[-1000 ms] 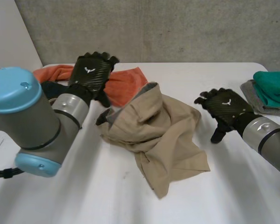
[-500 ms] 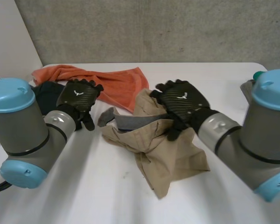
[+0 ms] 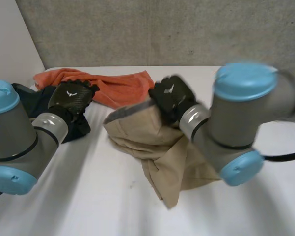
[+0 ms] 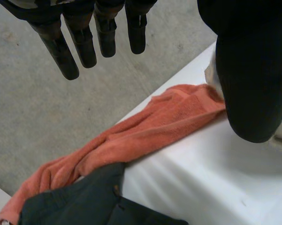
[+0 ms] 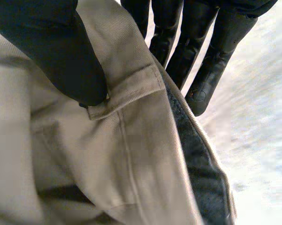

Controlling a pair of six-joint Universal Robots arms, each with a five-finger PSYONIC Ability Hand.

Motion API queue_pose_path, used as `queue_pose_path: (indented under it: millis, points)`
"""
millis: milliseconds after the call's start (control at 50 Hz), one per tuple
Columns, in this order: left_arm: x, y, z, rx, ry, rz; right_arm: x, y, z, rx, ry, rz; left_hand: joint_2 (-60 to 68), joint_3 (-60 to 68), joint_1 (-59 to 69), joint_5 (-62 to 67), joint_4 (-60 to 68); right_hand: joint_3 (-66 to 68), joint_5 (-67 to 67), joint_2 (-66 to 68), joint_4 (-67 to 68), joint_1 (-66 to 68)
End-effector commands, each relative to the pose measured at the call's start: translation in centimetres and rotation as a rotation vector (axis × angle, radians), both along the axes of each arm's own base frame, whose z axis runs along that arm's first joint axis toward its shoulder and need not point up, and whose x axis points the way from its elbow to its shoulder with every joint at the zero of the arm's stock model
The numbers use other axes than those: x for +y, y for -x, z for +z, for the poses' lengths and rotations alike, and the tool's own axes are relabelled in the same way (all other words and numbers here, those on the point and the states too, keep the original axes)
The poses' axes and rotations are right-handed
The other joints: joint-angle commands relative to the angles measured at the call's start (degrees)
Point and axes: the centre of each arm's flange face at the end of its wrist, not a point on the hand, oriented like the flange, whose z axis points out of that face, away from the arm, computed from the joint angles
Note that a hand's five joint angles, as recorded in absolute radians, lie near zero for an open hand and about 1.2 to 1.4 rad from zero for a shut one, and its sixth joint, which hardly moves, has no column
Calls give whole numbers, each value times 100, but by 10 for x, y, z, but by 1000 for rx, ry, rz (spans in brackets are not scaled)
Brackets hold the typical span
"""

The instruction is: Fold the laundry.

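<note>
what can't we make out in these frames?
Head view: the right arm blocks the right side of the table.
Head view: the dark garment is mostly under the left hand and left arm, so its type is unclear.
Head view: the trousers are bunched, so how the legs lie is hidden.
Right wrist view: the right hand pinches the waistband, which hides the table beneath.

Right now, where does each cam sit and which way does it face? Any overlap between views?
Head: between and behind the arms, looking down at the white table; both arms, left hand and right hand show.
Left wrist: on the left arm, looking past its straight fingers to an orange towel and dark garment.
Right wrist: on the right arm, close on tan trousers; thumb and fingers pinch the waistband.
Shared: head and left wrist both show towel and dark garment; head and right wrist, the trousers.
</note>
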Motion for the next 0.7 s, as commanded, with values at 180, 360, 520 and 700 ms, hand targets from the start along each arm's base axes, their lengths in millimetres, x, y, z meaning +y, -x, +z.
queue_pose_path:
  millis: [180,360,520,700]
  points:
    - [-47,22,-6,29,89,-70,-20,117,44,146,-2,-231,156,144,116,222,172,1263,1482,1249,1275,2373]
    - [-88,50,-49,7,95,-228,-19,126,20,168,-57,-236,945,933,905,1011,962,1263,1482,1249,1275,2373]
    - [-121,63,-85,-99,162,-251,-16,128,6,166,-76,-240,1333,1321,1293,1399,1350,1263,1482,1249,1275,2373]
    - [-152,61,-111,-165,184,-234,-16,129,-1,165,-74,-243,2006,1994,1966,2072,2023,1263,1482,1249,1275,2373]
